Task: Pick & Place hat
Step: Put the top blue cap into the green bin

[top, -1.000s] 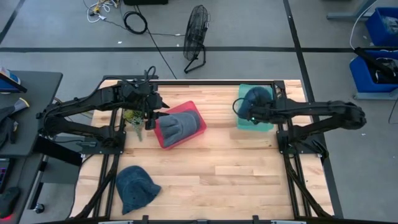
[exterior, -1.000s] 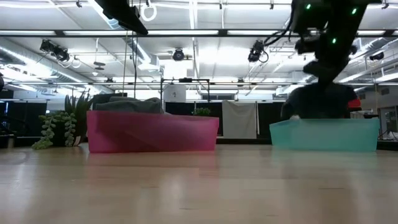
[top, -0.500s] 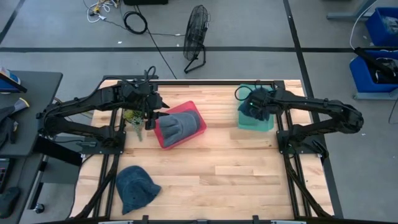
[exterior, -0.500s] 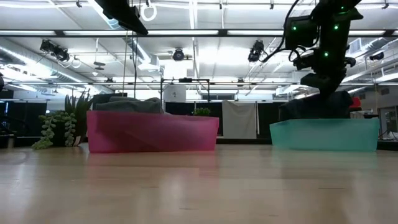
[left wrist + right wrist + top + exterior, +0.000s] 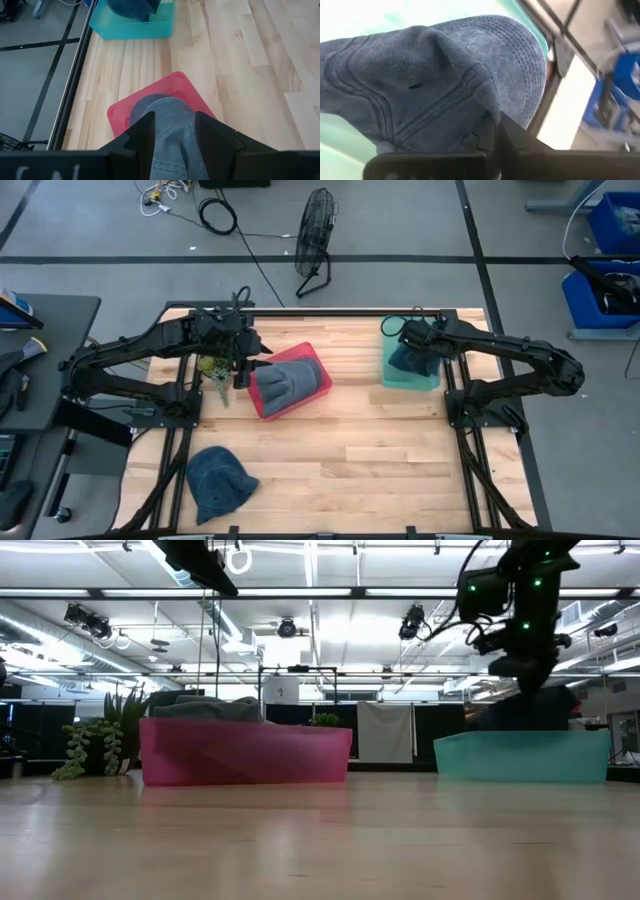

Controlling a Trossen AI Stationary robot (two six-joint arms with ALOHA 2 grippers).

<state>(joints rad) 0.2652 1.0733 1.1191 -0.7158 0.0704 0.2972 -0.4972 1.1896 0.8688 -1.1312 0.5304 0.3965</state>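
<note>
wooden table (image 5: pixel 350 450): right tool (image 5: pixel 408 337) pinches blue hat (image 5: pixel 412 361) over teal bin (image 5: pixel 430 380).

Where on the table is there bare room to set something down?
Bare wood spans the middle and near right of the table, between red bin, teal bin and loose hat. The far edge is crowded: both bins hold hats, grippers over them.

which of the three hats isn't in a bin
The blue hat lying on bare table near the front left corner; the others sit in the pink bin and teal bin.
</note>
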